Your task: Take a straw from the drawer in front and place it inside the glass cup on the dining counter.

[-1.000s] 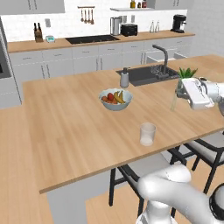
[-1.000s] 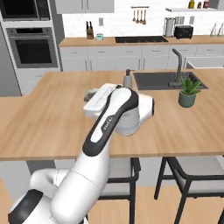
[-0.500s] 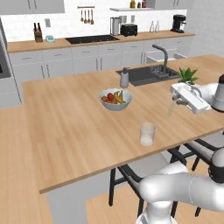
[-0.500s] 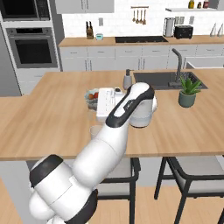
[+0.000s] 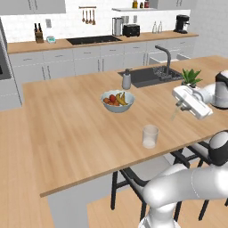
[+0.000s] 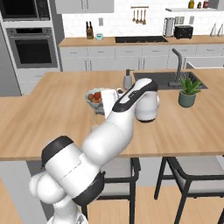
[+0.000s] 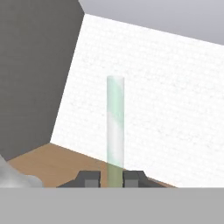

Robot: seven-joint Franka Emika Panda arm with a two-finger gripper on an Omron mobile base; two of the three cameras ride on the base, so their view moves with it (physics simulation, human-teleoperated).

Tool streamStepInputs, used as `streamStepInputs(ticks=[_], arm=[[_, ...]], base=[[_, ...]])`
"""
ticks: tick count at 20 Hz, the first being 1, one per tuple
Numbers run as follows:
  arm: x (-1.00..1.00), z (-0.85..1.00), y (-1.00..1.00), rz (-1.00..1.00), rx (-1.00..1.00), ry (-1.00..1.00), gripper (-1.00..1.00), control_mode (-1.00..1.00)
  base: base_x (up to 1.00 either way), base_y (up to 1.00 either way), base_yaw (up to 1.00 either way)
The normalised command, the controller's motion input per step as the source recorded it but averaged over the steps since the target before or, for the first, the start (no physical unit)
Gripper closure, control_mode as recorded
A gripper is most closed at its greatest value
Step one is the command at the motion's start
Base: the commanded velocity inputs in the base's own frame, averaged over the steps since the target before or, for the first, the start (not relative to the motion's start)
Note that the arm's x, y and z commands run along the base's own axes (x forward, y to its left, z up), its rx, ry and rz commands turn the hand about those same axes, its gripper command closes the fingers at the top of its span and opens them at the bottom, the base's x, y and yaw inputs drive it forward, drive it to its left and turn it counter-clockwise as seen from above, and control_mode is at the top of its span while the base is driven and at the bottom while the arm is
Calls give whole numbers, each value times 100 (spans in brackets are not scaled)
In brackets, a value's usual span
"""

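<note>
Straw carry above the light wood-plank dining counter (image 5: 67, 120)
Two-finger gripper (image 7: 112, 178) pinches the thin pale-green straw (image 7: 115, 127), well right of the clear glass cup (image 5: 150, 136); a slanted stick could miss its rim.

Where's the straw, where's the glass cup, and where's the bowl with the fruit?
straw (image 7: 115, 131): hand view, middle of its pale stem, above the gripper's tips.
glass cup (image 5: 150, 136): left base view, middle of its clear side.
fruit bowl (image 5: 117, 106): left base view, its pale front wall.
</note>
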Motion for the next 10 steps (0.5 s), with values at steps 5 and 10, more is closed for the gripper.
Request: streamStepInputs(ticks=[5,10], arm=[[2,-17,11,0,0,-2,100,-100],[0,-15,10,0,0,0,100,-100]], base=[[0,0,0],[0,0,0]])
